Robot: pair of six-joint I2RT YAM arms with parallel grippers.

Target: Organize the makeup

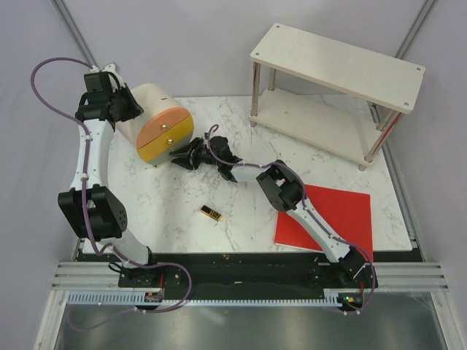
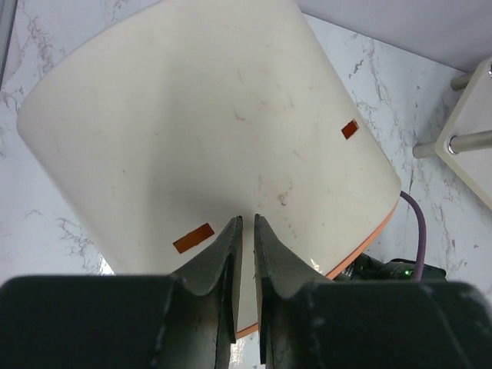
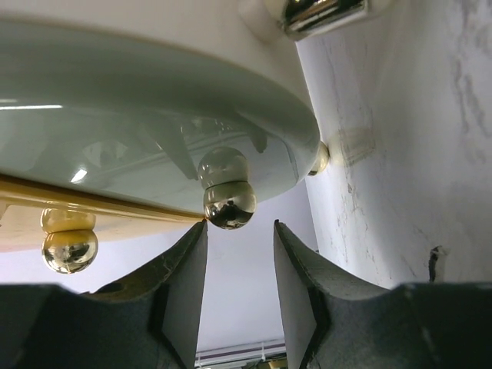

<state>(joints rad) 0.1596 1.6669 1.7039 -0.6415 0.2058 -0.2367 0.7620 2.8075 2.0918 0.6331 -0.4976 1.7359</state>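
Note:
A gold-and-black lipstick [image 1: 211,213] lies on the marble table, alone, in front of both arms' reach; the other makeup is out of view. My left gripper [image 1: 119,102] is at the top of the cream round case [image 1: 149,109]. In the left wrist view its jaws [image 2: 247,219] are shut with a hairline gap, tips on the case's cream wall [image 2: 200,131]. My right gripper [image 1: 191,155] is open at the case's orange-yellow front [image 1: 166,134]. In the right wrist view a gold knob [image 3: 229,204] sits just beyond my open gripper [image 3: 240,227], near the left finger, not gripped.
A flat red sheet [image 1: 328,215] lies at the right front. A two-tier pale wooden shelf [image 1: 336,62] on metal legs stands at the back right. A second gold knob [image 3: 69,250] and a gold foot [image 3: 323,157] show on the case.

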